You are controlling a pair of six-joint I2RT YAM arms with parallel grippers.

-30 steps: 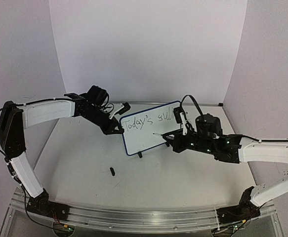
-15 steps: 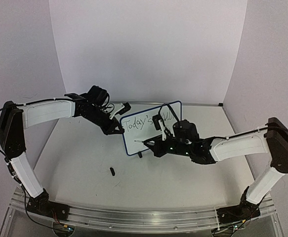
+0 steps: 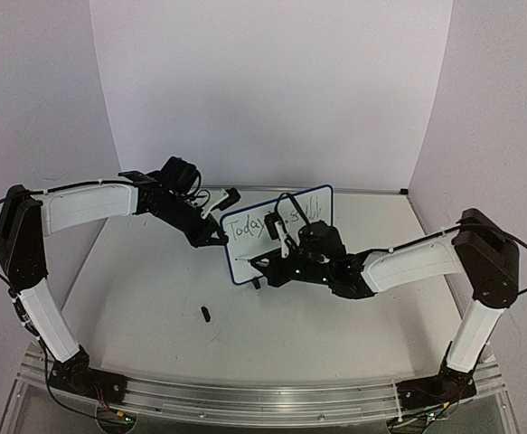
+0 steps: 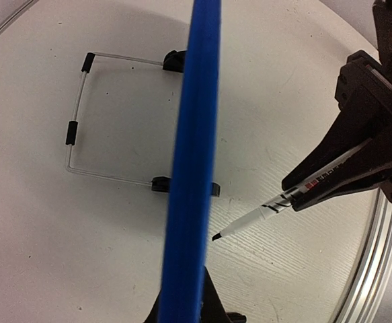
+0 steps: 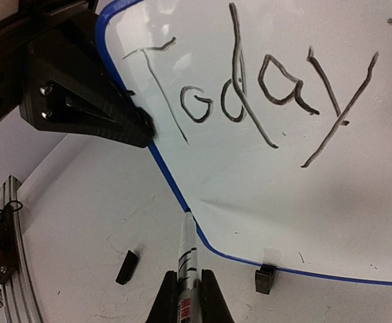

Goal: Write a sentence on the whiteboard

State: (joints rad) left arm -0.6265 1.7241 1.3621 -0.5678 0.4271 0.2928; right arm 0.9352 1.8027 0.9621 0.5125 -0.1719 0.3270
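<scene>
**A:** Where to look for the whiteboard (image 3: 245, 249)?

**B:** Mid-table, toward the back wall. Propped upright on small black clip feet (image 4: 163, 183) and a thin wire stand (image 4: 80, 114). Turned edge-on to the left wrist camera, so only the blue rim (image 4: 192, 155) visible there, as one upright band.

**A:** And the left gripper (image 3: 216, 237)?

**B:** Clamped tight on the board's left rim, one finger on each side of the blue edge. Plain to see from the right wrist too, as a black wedge biting the border just left of the first letter.

**A:** The right gripper (image 3: 263, 265)?

**B:** Closed around a marker (image 5: 187, 252), barrel pinched between both fingers. Uncapped tip aimed at the board's lower left corner, just beside the rim. Touching or not, impossible to tell.

**A:** How much of the sentence (image 5: 249, 101) legible?

**B:** "Today" in thin black strokes across the upper part of the board, then an apostrophe and the start of another letter, cut off at the frame's edge. From above, a few taller strokes further right on the same line. Unreadable, and partly hidden behind the right arm.

**A:** Anything else on the table (image 3: 136, 298)?

**B:** A small black cap (image 3: 205, 314), lying flat in front of the board, well apart from both grippers. Along the near edge, a metal rail (image 3: 245, 393) carrying both arm bases.
</scene>
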